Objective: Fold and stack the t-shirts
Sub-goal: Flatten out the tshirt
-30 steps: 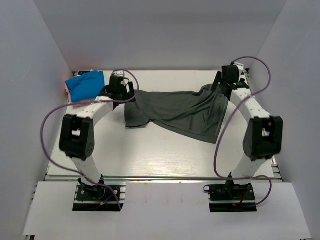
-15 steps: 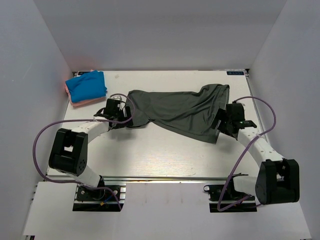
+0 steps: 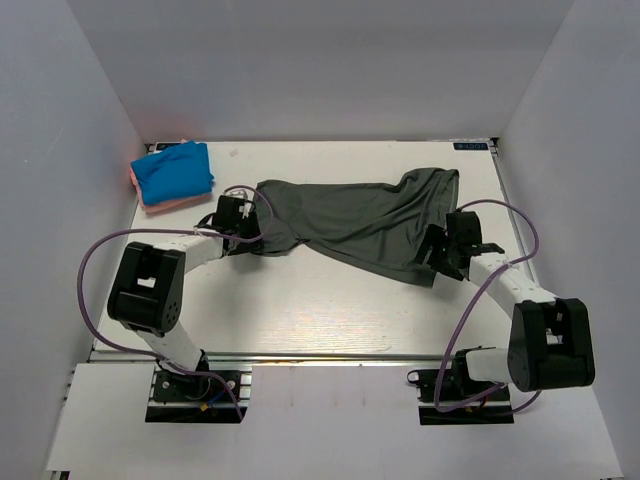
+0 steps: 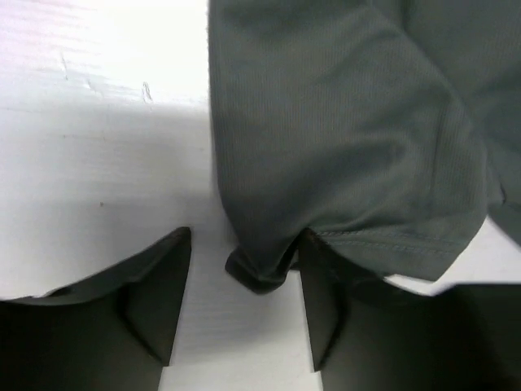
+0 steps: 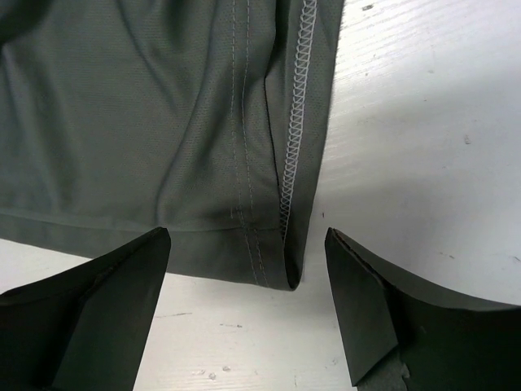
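No readable text in any view. A small dark sticker (image 3: 470, 146) at the far right corner of the worktop (image 3: 330, 310) has pale print on it, too small to make out.
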Controlling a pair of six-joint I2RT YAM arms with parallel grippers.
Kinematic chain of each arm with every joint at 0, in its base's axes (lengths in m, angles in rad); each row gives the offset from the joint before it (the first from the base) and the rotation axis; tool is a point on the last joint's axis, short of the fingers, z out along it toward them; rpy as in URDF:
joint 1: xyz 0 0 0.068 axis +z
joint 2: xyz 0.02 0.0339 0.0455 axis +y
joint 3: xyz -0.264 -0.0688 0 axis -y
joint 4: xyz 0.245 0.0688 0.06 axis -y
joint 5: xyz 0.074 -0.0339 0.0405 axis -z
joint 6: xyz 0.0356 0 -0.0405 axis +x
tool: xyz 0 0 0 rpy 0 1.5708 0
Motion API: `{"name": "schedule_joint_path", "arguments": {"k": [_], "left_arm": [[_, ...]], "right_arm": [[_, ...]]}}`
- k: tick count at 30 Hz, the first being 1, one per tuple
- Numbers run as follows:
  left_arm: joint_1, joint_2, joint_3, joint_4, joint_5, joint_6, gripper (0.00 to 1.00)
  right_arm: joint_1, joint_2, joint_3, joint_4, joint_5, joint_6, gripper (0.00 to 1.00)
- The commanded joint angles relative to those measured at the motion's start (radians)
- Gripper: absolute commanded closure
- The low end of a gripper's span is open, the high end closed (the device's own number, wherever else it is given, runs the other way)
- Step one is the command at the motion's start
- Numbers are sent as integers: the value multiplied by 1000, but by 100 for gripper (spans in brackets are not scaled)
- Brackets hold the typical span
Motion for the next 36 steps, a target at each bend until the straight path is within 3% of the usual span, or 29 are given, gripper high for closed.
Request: {"name": "schedule_joint_path", "arguments": {"k": [1, 7, 8, 17, 20, 31, 34, 36], "left_arm": [[0, 33, 26, 13, 44, -2, 41], [0, 55, 26, 31, 84, -2, 82], [0, 55, 26, 40, 84, -2, 99], [0, 26, 8, 50, 102, -2, 100], [0, 25, 7, 59, 102, -2, 100], [0, 25, 7, 50, 111, -2, 100], [0, 15, 17, 40, 111, -2, 100], [0, 4, 17, 40, 111, -2, 100]], "right_arm": [[6, 29, -11, 48, -25, -7, 18], [14, 76, -8, 109, -63, -18, 21], [17, 83, -10, 109, -62, -18, 24], [17, 139, -14, 134, -48, -18, 25], [20, 144, -14, 144, -76, -23, 32], [22, 72, 1, 100, -91, -26, 77], [22, 55, 0, 65, -50, -27, 100], [22, 38, -10, 52, -48, -30, 100]]}}
